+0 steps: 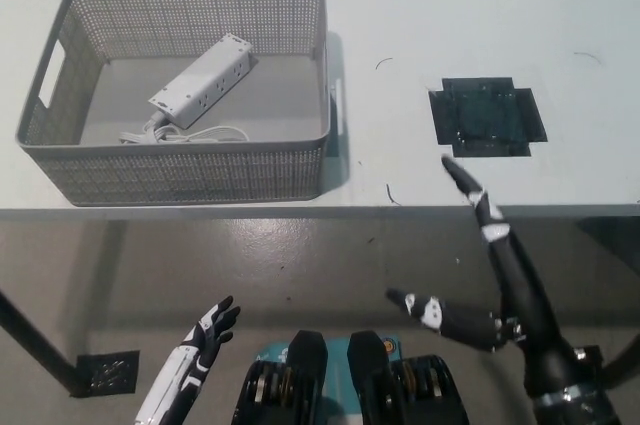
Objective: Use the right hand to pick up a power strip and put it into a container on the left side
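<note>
White power strip (201, 82) lying diagonally on the floor of the grey perforated basket (190, 170), its upper end toward the basket's far right corner, its lower end toward the near left, where its white cord (185, 133) loops along the basket's near wall. The basket stands on the white table (420, 5), close to the table's near edge. To the right of the basket, well apart from it, a black cross-shaped mat (486, 117) lies flat on the table. Right hand (485, 275), black, below and to the right of the basket, in front of the table's near edge over the grey floor (330, 255); fingers spread wide, holding nothing. Left hand (210, 328), white, below the basket and well clear of it, at about the height of the table top; fingers apart, holding nothing.
</note>
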You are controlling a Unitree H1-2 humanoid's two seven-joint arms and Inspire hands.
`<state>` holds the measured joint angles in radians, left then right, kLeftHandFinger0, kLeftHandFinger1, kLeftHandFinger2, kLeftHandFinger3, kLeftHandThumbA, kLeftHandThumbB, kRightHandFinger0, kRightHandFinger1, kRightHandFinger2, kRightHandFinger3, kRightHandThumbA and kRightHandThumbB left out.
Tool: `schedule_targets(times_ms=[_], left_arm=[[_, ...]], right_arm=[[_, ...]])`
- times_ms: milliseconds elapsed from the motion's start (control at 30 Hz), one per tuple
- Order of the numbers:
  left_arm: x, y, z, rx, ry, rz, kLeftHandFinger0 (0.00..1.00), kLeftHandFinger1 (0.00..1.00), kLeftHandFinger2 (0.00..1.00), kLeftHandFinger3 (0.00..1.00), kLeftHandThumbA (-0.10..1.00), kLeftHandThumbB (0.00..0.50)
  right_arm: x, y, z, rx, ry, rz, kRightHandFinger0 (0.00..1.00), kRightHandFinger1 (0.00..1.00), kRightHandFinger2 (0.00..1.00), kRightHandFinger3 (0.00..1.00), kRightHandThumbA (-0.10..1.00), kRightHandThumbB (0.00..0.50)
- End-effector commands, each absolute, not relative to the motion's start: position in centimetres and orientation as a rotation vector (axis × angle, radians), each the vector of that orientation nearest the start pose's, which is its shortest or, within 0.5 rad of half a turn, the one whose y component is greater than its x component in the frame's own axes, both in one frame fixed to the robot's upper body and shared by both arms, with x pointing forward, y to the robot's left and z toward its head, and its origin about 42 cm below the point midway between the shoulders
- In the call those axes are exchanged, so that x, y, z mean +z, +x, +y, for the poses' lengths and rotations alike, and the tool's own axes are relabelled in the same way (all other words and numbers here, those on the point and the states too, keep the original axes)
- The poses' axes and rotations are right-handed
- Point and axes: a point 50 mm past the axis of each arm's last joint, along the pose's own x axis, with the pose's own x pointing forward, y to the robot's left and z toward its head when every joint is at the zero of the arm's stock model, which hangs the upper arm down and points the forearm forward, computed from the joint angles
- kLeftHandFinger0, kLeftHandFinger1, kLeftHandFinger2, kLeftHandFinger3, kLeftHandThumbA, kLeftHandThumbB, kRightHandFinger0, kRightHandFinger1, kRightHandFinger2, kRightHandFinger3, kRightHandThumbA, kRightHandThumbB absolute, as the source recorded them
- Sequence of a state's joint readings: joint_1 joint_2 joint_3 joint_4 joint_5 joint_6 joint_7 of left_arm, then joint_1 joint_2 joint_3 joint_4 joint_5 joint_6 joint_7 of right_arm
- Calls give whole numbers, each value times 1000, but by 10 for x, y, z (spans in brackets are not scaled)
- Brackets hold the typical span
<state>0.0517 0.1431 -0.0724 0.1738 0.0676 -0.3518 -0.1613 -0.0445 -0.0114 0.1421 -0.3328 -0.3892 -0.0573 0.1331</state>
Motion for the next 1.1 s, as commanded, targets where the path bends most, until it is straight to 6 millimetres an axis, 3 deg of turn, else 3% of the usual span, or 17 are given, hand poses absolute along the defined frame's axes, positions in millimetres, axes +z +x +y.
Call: schedule_targets(times_ms=[0, 67, 167, 333, 700, 1000, 1033, 1067], left_arm=[[69, 256, 228, -320, 262, -205, 1000, 1000, 1000, 1000, 1000, 241], [69, 256, 228, -314, 263, -205, 1000, 1000, 1000, 1000, 1000, 250], [68, 256, 230, -303, 255, -213, 1000, 1000, 1000, 1000, 1000, 247], [71, 263, 233, -290, 246, -222, 1000, 1000, 1000, 1000, 1000, 236], [70, 281, 247, -214, 206, -232, 1000, 1000, 1000, 1000, 1000, 270], [69, 287, 246, -188, 194, -237, 1000, 1000, 1000, 1000, 1000, 271], [68, 286, 246, -184, 190, -233, 1000, 1000, 1000, 1000, 1000, 307], [67, 284, 245, -179, 183, -230, 1000, 1000, 1000, 1000, 1000, 309]], right_arm=[[125, 243, -176, 31, -623, -733, 1000, 1000, 1000, 1000, 1000, 21], [114, 250, -175, 50, -541, -607, 1000, 1000, 1000, 1000, 1000, 57], [99, 263, -173, 51, -510, -530, 1000, 1000, 1000, 1000, 1000, 45], [84, 279, -166, 153, -403, -273, 1000, 1000, 1000, 1000, 1000, 114], [84, 287, -158, 320, -336, -59, 1000, 1000, 1000, 1000, 1000, 98], [95, 297, -160, 337, -343, -73, 1000, 1000, 1000, 1000, 1000, 51], [95, 297, -161, 338, -347, -72, 1000, 1000, 1000, 1000, 1000, 50], [95, 296, -161, 339, -348, -72, 1000, 1000, 1000, 1000, 1000, 49]])
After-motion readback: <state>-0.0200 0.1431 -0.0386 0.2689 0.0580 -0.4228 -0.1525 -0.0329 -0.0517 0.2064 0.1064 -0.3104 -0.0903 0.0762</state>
